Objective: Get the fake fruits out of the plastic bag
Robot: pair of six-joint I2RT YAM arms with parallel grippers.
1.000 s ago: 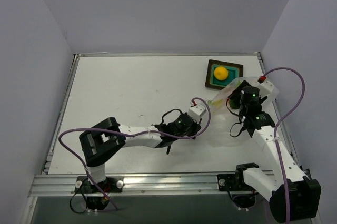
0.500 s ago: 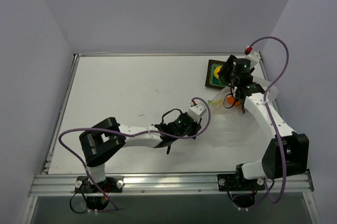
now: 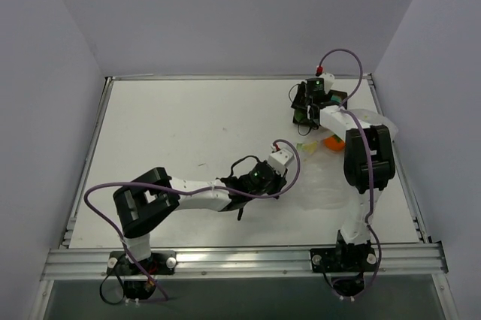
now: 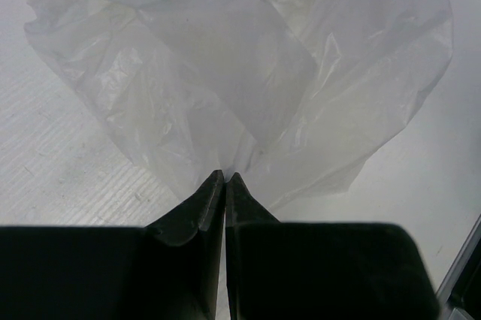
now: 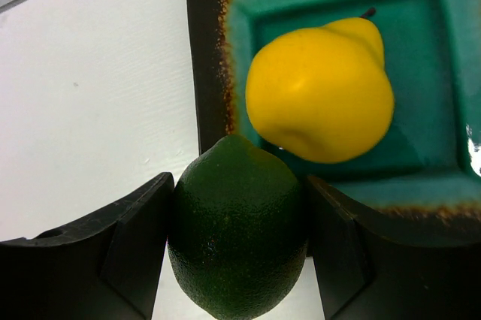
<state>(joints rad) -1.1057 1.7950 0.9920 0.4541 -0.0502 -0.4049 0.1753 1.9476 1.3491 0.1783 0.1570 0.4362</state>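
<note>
Jaws of the right gripper [image 5: 239,222] clamped the green fruit [image 5: 237,249], long axis up-down in the wrist view, tip toward the tray [image 5: 207,49] holding the yellow fruit [image 5: 319,95]. The left gripper [image 4: 225,183] pinched the plastic bag [image 4: 248,72]. A second earlier the right gripper hung higher, over the bag.

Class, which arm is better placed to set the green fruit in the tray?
Right: the right end effector grips the green fruit at the edge of the tray; the left end effector pinches the plastic bag.
</note>
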